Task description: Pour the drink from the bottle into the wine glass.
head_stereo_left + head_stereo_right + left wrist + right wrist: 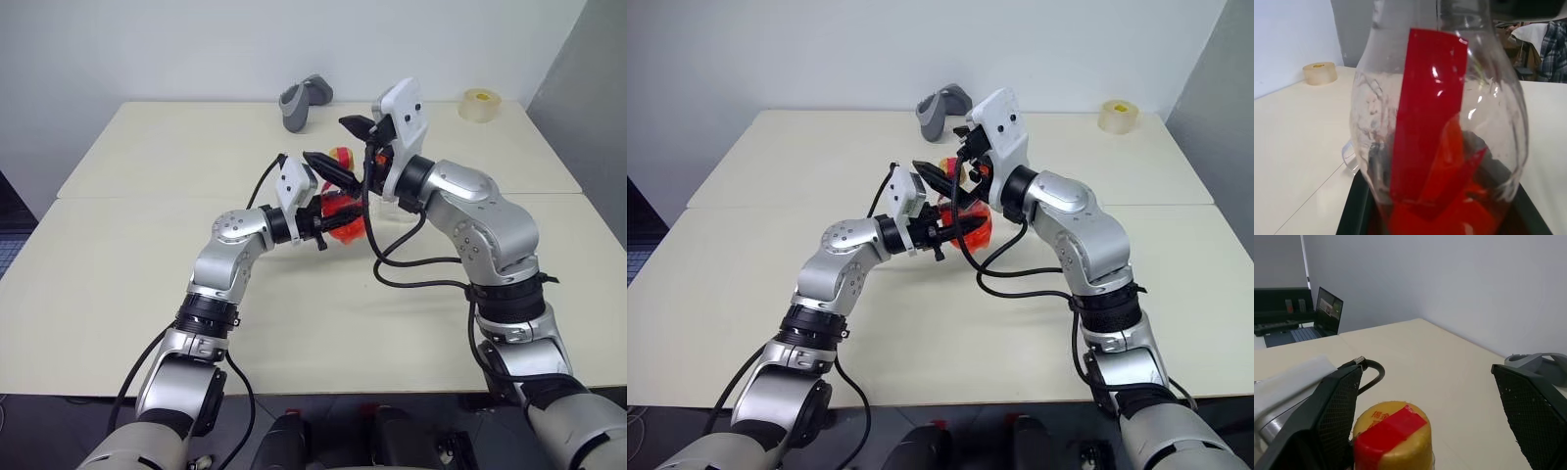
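While the left gripper (328, 223) clamps the bottle (342, 217) of red drink (1449, 196) above the table (147, 245) centre, the right gripper (338, 147) spreads wide around its cap (1392, 433).

Small red printed characters on the yellow cap (1393, 433) of the bottle (1437, 127), too small to read

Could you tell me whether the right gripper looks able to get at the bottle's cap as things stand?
Probably yes. The right gripper is open, its fingers standing either side of the cap with nothing between them. The left gripper is shut on the bottle lower down, leaving the top free.
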`<state>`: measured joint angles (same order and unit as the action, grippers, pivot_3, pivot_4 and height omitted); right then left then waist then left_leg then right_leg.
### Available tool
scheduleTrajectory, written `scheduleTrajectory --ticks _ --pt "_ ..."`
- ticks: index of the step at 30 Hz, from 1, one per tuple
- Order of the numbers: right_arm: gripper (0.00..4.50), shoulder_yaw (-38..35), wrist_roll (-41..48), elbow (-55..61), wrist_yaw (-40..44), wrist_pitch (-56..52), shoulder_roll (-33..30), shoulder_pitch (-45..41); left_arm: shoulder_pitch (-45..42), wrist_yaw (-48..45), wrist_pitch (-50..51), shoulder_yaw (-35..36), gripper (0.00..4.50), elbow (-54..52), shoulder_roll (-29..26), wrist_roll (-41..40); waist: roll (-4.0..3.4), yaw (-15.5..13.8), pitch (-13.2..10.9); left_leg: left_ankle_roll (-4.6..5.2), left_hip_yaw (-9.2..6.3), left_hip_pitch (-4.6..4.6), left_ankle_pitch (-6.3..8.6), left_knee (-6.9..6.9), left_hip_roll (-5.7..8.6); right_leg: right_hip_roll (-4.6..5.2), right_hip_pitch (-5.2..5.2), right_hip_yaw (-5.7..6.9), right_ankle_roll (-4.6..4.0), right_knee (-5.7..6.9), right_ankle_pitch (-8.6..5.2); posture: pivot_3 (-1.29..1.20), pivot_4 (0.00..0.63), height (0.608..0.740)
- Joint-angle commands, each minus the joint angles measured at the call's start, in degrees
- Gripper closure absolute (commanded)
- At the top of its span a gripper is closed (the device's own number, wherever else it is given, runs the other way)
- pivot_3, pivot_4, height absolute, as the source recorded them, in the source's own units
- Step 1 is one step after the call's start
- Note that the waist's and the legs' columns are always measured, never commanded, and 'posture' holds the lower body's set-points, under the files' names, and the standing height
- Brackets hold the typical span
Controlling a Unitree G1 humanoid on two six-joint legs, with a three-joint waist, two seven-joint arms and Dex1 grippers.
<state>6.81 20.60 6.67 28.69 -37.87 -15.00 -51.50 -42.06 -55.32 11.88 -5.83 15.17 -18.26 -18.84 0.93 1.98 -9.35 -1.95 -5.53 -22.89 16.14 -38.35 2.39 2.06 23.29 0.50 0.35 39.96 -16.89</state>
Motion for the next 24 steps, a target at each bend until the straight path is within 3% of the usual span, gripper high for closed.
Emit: scheduleTrajectory --ticks 1,17,24 --pt "0.00 -1.59 -1.07 1.03 0.00 1.12 -1.36 -1.52 -0.29 -0.03 -0.78 1.52 3.24 -3.24 -0.84 -0.51 0.00 0.01 0.00 0.00 0.00 0.00 0.00 0.00 0.00 0.00 0.00 0.00 0.00 0.00 0.00 0.00 0.150 0.740" --pt "0.00 -8.96 2.84 7.90 0.97 -5.10 -14.08 6.23 -0.46 -0.46 -0.50 1.58 3.26 -3.07 -1.27 -0.75 0.01 -0.15 0.00 0.01 -0.01 -0.02 0.01 -0.01 0.00 0.00 -0.01 0.01 0.00 -0.01 0.00 0.00 0.150 0.740" --pt "0.00 -9.57 4.96 10.69 1.43 -7.40 -15.25 8.17 -0.79 -1.06 -0.81 1.59 3.31 -2.62 -0.57 -0.44 0.01 0.05 0.00 0.02 0.05 -0.01 0.01 -0.02 -0.02 0.00 -0.04 -0.02 0.00 0.00 0.00 0.00 0.150 0.740"
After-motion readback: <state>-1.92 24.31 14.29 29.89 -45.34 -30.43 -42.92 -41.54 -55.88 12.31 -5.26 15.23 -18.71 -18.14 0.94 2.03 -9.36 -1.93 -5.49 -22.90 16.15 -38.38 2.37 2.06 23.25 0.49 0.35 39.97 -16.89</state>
